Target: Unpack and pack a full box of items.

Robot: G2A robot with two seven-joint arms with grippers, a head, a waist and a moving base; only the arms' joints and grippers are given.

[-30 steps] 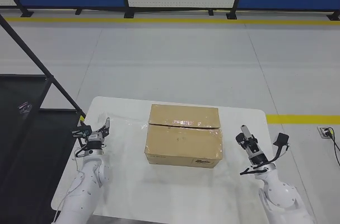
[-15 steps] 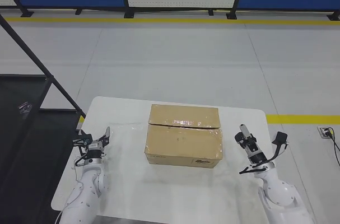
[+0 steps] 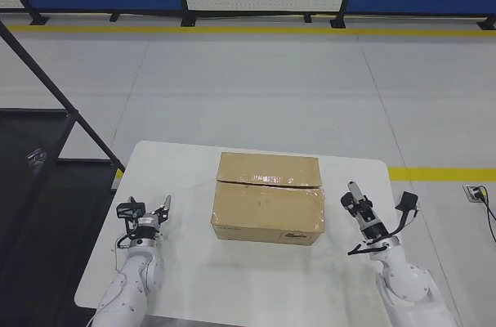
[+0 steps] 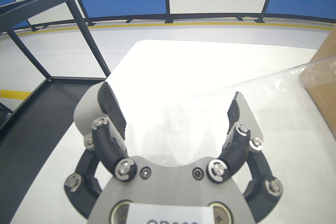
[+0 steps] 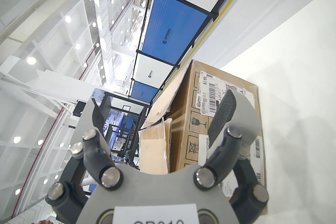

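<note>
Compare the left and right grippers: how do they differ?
The left gripper is at the box's left, the right gripper at its right. The left gripper's fingers lie level, side by side; the right gripper is rolled, one finger above the other. Both are open, empty and apart from the box.

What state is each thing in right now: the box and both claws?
Cardboard box: on the table, top flaps down, closed.
Left claw: open, empty, apart from the box.
Right claw: open, empty, apart from the box.
</note>
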